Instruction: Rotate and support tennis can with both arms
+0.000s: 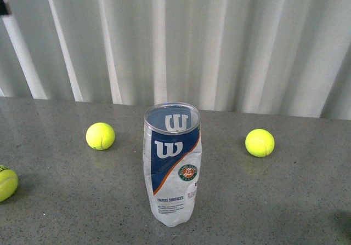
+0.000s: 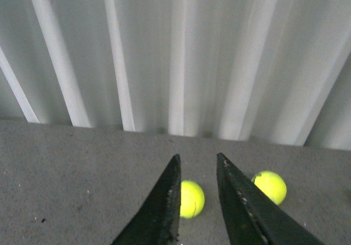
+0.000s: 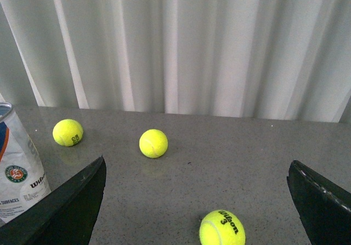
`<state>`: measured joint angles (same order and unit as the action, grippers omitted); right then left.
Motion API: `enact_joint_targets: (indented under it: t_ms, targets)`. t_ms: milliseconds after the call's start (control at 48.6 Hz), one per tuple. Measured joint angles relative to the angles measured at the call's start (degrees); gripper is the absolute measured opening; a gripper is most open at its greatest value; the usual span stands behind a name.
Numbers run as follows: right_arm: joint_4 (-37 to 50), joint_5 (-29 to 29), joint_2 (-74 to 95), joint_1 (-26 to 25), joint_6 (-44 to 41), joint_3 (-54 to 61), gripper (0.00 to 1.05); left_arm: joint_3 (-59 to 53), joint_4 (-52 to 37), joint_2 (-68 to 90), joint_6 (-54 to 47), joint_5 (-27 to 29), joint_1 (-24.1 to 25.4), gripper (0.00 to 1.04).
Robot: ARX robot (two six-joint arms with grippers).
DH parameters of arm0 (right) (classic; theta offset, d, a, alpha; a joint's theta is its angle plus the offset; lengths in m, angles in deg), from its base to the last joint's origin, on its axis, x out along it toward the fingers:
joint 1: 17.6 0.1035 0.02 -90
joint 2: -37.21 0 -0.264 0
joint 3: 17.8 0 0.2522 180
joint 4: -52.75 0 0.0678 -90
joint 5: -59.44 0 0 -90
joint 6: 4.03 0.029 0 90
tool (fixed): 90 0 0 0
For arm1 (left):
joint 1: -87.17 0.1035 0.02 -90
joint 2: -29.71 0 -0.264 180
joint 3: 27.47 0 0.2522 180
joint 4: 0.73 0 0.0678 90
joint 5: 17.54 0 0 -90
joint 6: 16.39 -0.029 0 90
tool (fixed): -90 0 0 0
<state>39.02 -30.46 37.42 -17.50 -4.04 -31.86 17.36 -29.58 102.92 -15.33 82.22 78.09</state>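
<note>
The tennis can (image 1: 172, 165) stands upright on the grey table, open silver rim up, white-navy-orange label with the W logo facing me. It looks empty and a little dented. Only a small dark bit of an arm shows in the front view, at the top left edge. My left gripper (image 2: 197, 163) is open with a narrow gap, empty, pointing at the curtain; the can is out of its view. My right gripper (image 3: 197, 171) is open wide and empty; the can (image 3: 16, 163) shows at the edge of its view, beside one finger (image 3: 71, 206).
Loose tennis balls lie on the table (image 1: 285, 195): one left of the can (image 1: 100, 136), one right (image 1: 259, 142), one at the left edge (image 1: 6, 183). Another ball (image 3: 221, 227) lies between my right fingers. A white curtain (image 1: 192, 42) hangs behind.
</note>
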Motion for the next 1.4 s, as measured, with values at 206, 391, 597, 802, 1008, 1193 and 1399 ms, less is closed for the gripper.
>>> enact_joint_targets:
  t_ms: [206, 391, 597, 802, 1008, 1193, 1399]
  targets:
    - [0.0, -0.1, 0.0, 0.0, 0.0, 0.0, 0.98, -10.1, -2.4, -6.7, -0.6, -3.2, 1.8, 0.04]
    - [0.0, 0.0, 0.0, 0.0, 0.0, 0.0, 0.98, -16.3, -2.8, -12.4, -0.6, -4.4, 3.9, 0.04]
    - [0.0, 0.0, 0.0, 0.0, 0.0, 0.0, 0.98, -21.4, -1.5, -19.3, -0.6, -9.2, 7.3, 0.04]
    - [0.0, 0.0, 0.0, 0.0, 0.0, 0.0, 0.98, -24.9, 1.8, -25.7, -0.6, -9.6, 9.0, 0.04]
    - [0.0, 0.0, 0.0, 0.0, 0.0, 0.0, 0.98, -27.8, 7.4, -34.3, -0.6, -9.7, 9.0, 0.04]
    - [0.0, -0.1, 0.0, 0.0, 0.0, 0.0, 0.98, -29.7, 9.1, -38.9, -0.7, -9.8, 9.0, 0.04]
    - [0.0, 0.0, 0.0, 0.0, 0.0, 0.0, 0.98, -29.7, 15.6, -46.2, -0.7, -9.8, 9.0, 0.04]
